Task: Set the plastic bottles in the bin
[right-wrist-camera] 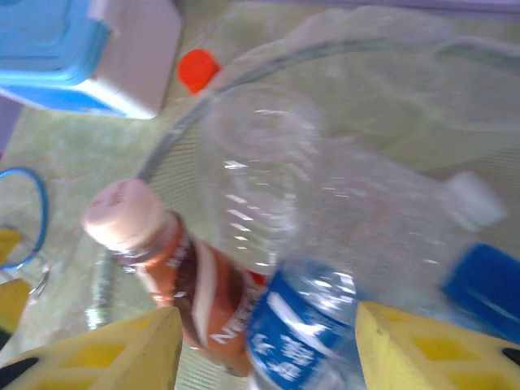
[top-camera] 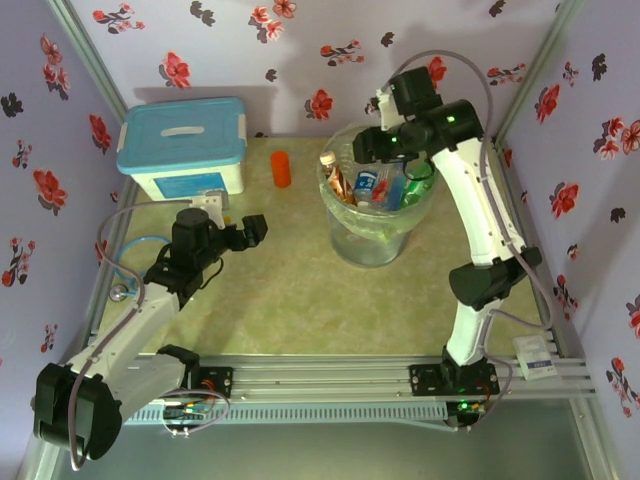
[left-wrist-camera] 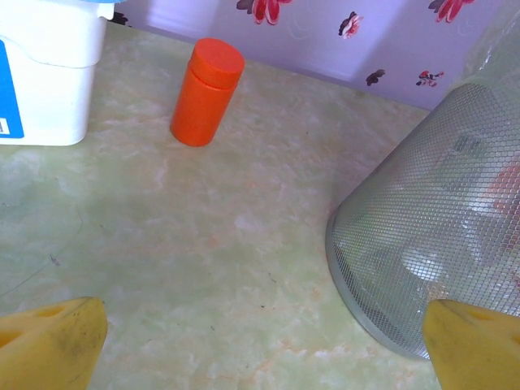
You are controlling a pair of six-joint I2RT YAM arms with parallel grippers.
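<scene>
Purple walls [top-camera: 150, 40] printed with red and black flowers enclose a pale green marbled counter [top-camera: 290, 290] on three sides. Your right fingers [right-wrist-camera: 122, 353] hang over the bin [top-camera: 370, 245], spread partway. Below and between them, inside the bin, lie a brown bottle [right-wrist-camera: 187, 276] with a pale cap, a blue-labelled bottle [right-wrist-camera: 301, 333] and a clear bottle [right-wrist-camera: 260, 162]; whether either finger touches one cannot be told. A green bottle [top-camera: 418, 185] leans at the bin's right side. Your left fingers [left-wrist-camera: 49, 341] are spread wide over bare counter, well apart from the orange bottle [top-camera: 281, 168], which stands upright beyond them near the back wall, between the white box [top-camera: 183, 145] with its blue lid and the bin. White lettering on the brown bottle begins "NES"; the writing on the blue label is too blurred to read. Open counter lies between the left fingers and the orange bottle, and in front of the bin down to the near rail.
</scene>
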